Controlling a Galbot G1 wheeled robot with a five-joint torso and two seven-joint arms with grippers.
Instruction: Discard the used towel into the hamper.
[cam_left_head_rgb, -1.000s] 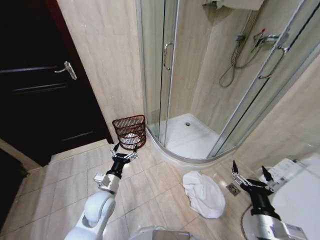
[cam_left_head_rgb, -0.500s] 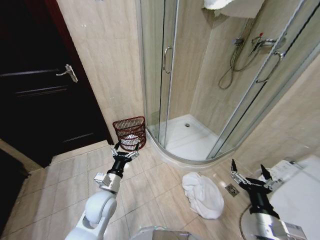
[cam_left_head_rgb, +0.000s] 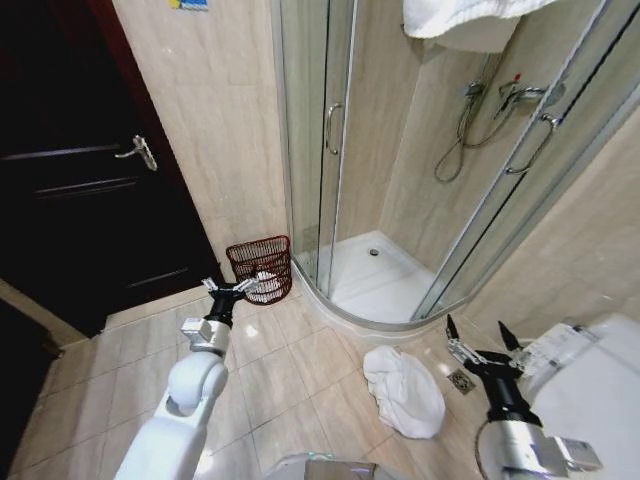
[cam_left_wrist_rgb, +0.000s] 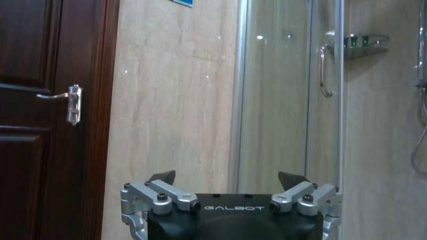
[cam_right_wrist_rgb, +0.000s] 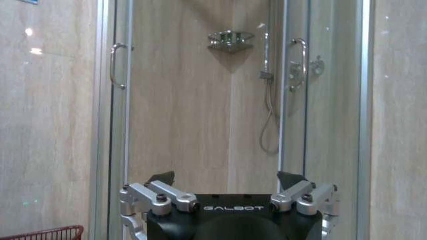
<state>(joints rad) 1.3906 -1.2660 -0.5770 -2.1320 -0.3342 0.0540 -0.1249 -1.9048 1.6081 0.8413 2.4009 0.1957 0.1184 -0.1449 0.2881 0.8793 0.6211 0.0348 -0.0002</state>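
The used towel (cam_left_head_rgb: 403, 390), white and crumpled, lies on the tiled floor in front of the shower tray. The hamper (cam_left_head_rgb: 262, 268), a dark red wire basket with something white inside, stands against the wall beside the shower door; its rim (cam_right_wrist_rgb: 47, 233) shows low in the right wrist view. My left gripper (cam_left_head_rgb: 235, 287) is held out open just short of the hamper, nothing between its fingers (cam_left_wrist_rgb: 227, 177). Right of the towel, above the floor, my right gripper (cam_left_head_rgb: 476, 335) hangs open and empty (cam_right_wrist_rgb: 227, 177).
A dark wooden door (cam_left_head_rgb: 80, 190) is at the left. The curved glass shower enclosure (cam_left_head_rgb: 330, 150) fills the corner, with a white towel (cam_left_head_rgb: 470, 15) draped over its top. A white toilet (cam_left_head_rgb: 590, 390) stands at the right, a floor drain (cam_left_head_rgb: 462, 379) beside it.
The camera has tilted up a little. My left gripper has swung slightly left and farther out beside the hamper. The right gripper has edged left. The towel lies as before.
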